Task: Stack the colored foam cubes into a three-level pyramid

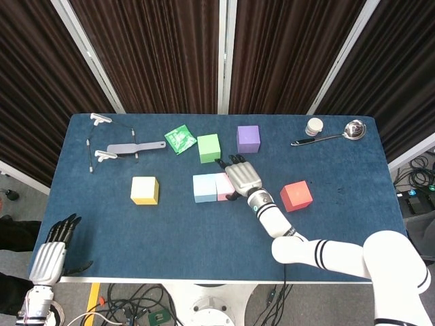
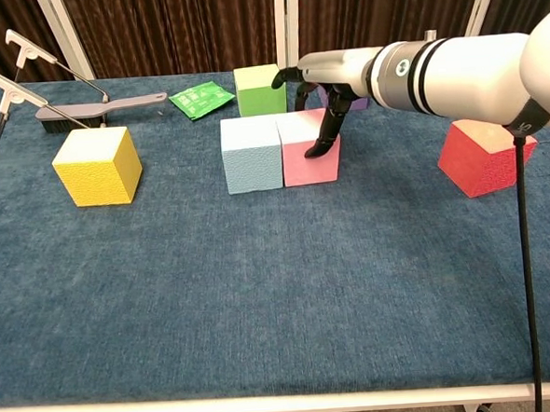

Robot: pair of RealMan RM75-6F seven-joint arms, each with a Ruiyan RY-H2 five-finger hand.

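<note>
The pink cube (image 2: 305,157) stands on the table, pressed against the light blue cube (image 2: 251,154) on its left. My right hand (image 2: 329,89) lies over the pink cube (image 1: 223,187), fingers down behind it and thumb on its near face, not gripping it. In the head view the right hand (image 1: 242,178) hides most of that cube. Standing apart are the green cube (image 1: 209,147), purple cube (image 1: 248,138), red cube (image 1: 296,196) and yellow cube (image 1: 145,190). My left hand (image 1: 51,252) hangs off the table's near left corner, fingers spread, holding nothing.
A green packet (image 1: 180,139) lies left of the green cube. A grey brush (image 1: 129,148) and a wire clamp (image 1: 95,139) occupy the far left. A spoon (image 1: 333,134) and a small jar (image 1: 314,126) are at the far right.
</note>
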